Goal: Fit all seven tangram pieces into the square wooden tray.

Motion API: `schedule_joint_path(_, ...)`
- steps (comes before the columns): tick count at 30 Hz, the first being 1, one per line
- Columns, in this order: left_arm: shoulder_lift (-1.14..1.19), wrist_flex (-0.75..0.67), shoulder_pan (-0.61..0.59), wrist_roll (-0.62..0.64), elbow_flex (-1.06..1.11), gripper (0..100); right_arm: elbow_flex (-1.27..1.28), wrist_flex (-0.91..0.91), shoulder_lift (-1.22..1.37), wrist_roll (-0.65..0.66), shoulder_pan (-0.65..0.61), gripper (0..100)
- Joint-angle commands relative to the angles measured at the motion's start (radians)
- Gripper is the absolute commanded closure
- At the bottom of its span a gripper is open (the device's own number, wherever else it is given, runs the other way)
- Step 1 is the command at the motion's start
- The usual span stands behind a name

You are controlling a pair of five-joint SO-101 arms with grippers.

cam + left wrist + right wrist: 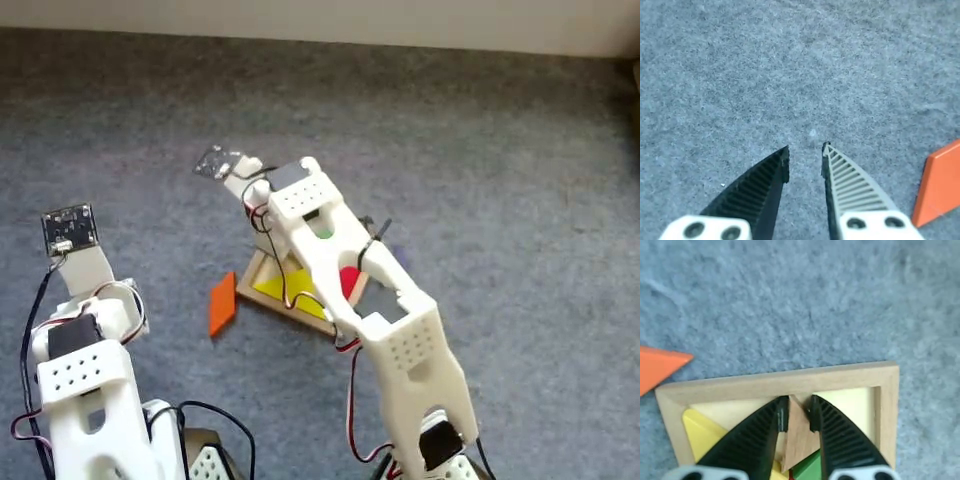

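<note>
The square wooden tray (790,380) lies on grey carpet, and in the high view the right arm covers much of the tray (262,281). My right gripper (797,406) stands inside it, shut on a plain wood-coloured piece (801,432) near the tray's rim. A yellow piece (699,432) and a green piece (809,468) lie in the tray beside the fingers; the red piece (350,282) shows from above. An orange piece (222,303) rests on the carpet just outside the tray. My left gripper (805,149) is open over bare carpet, the orange piece (940,184) off to one side.
Grey carpet (500,150) surrounds the tray on all sides. A pale wall edge (320,20) runs along the far side. Cables hang from both arms near their bases.
</note>
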Motion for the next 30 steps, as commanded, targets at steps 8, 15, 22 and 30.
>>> schedule_joint_path(8,-0.019,-0.015,-0.005,0.006,-0.004,87,-0.054,-0.015,-0.111,-0.109,0.085,94.7)
schedule_joint_path(15,-0.019,-0.015,-0.005,0.006,-0.004,87,-0.054,-0.036,-0.111,-0.203,0.127,94.7)
schedule_joint_path(22,-0.019,-0.015,-0.005,0.005,-0.004,87,-0.059,0.004,-0.119,-0.315,0.119,94.7)
schedule_joint_path(30,-0.019,-0.015,-0.005,0.005,-0.004,87,-0.053,0.03,-0.137,-0.311,0.047,94.7)
